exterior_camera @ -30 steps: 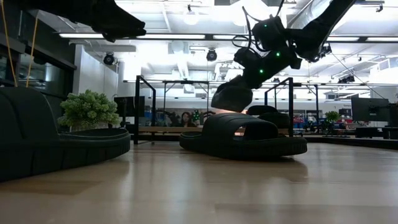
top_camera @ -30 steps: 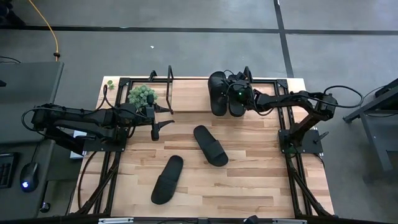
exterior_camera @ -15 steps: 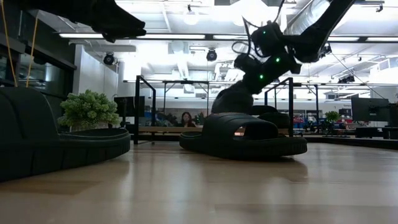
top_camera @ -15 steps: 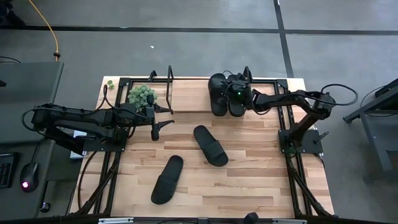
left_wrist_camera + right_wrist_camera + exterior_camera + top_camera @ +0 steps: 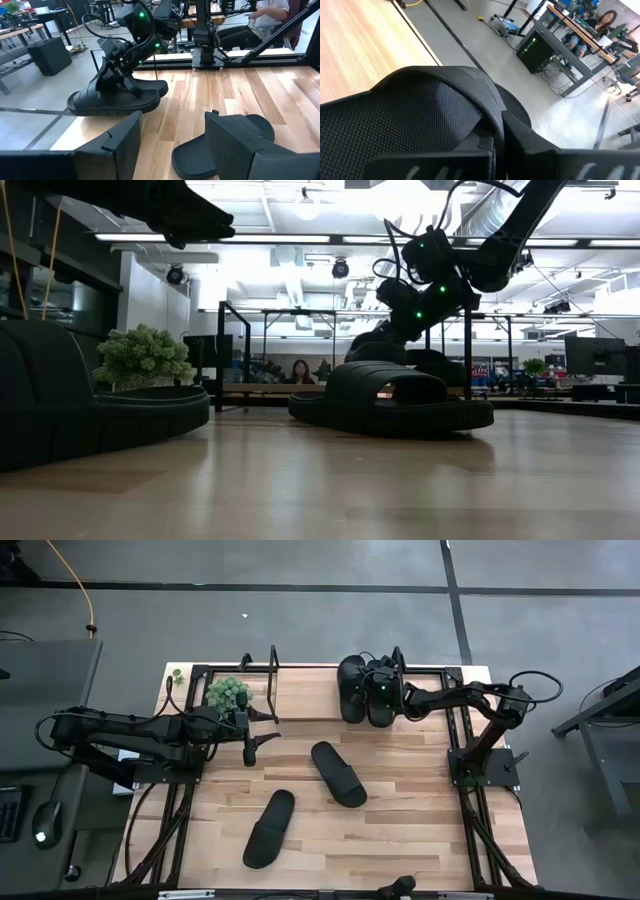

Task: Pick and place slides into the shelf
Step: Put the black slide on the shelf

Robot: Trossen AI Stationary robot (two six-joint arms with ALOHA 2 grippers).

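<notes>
Two black slides stand side by side on the light wood shelf (image 5: 300, 695) at the far edge. My right gripper (image 5: 495, 132) is shut on the left of these slides (image 5: 350, 690), reaching over the right one (image 5: 382, 710). Two more slides lie sole-down on the table, one in the middle (image 5: 338, 773) and one nearer (image 5: 268, 828). My left gripper (image 5: 258, 743) hangs open over the table's left part, holding nothing. My right gripper pinches the edge of the slide's strap (image 5: 487, 117) between its two fingers. The fingers come slanting down from the table's right side. The slide (image 5: 117, 97) sits level and sole-down, low at the shelf board; whether its sole rests there I cannot tell.
A small potted plant (image 5: 228, 692) stands by the shelf's left wire frame (image 5: 258, 662). Black frame rails (image 5: 170, 820) run along the table's left and right sides. A person (image 5: 298, 370) sits in the room behind.
My right gripper has gone down and a little toward the far edge, still shut on the slide. The slide, earlier lifted and tilted, has sunk and levelled out next to the other slide on the shelf.
</notes>
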